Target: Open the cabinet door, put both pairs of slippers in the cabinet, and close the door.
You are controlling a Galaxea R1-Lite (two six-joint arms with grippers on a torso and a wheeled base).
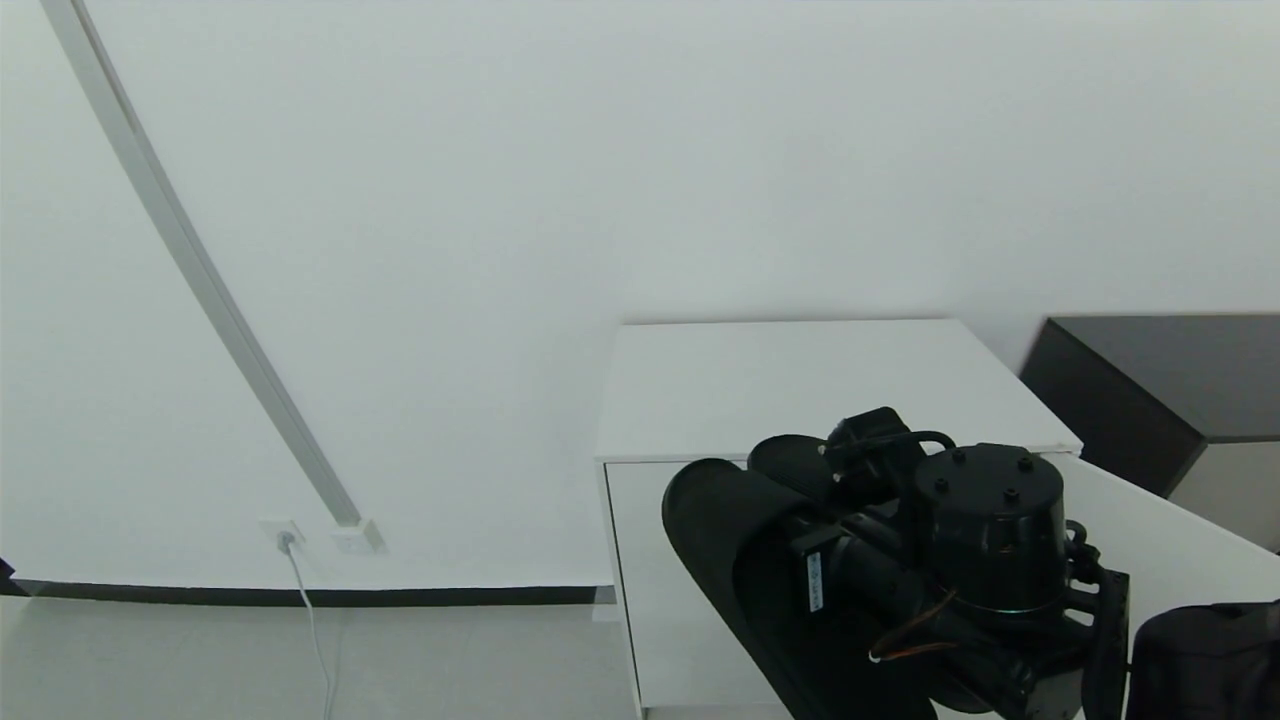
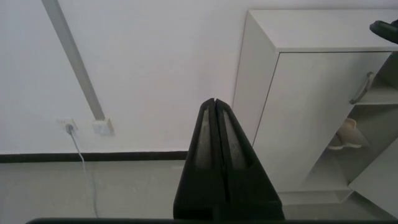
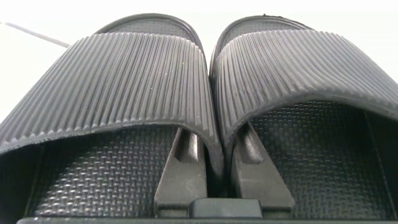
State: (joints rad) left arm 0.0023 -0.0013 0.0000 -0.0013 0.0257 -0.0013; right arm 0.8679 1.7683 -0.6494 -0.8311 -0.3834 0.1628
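Item: white cabinet (image 1: 800,385), set against the wall. The door (image 1: 1170,530) on the robot's right is swung open, and the left-hand panel, with its handle (image 2: 362,87), lies flush. Contents: a pale slipper (image 2: 348,134) on an inner shelf (image 2: 339,148), apparently one of the first pair; its mate cannot be made out. Item: black slippers (image 3: 124,87), with ribbed straps, held side by side before the upper front of the cabinet. The right jaws are closed on the two adjoining inner edges beneath the straps, pinching the pair together. The left jaws are pressed fully together with nothing in them, off to the left of the cabinet and facing the wall and the cabinet's side. Step in hand, by judgement: the door is open, one pair seems to be stowed, and the second pair is being carried toward the opening. The next move calls for lowering the right arm and bringing it round the flush panel to the open side. The soles should be kept level over a free shelf and released only once they rest. The arm must then be drawn clear of the door's swing before the door is shut.
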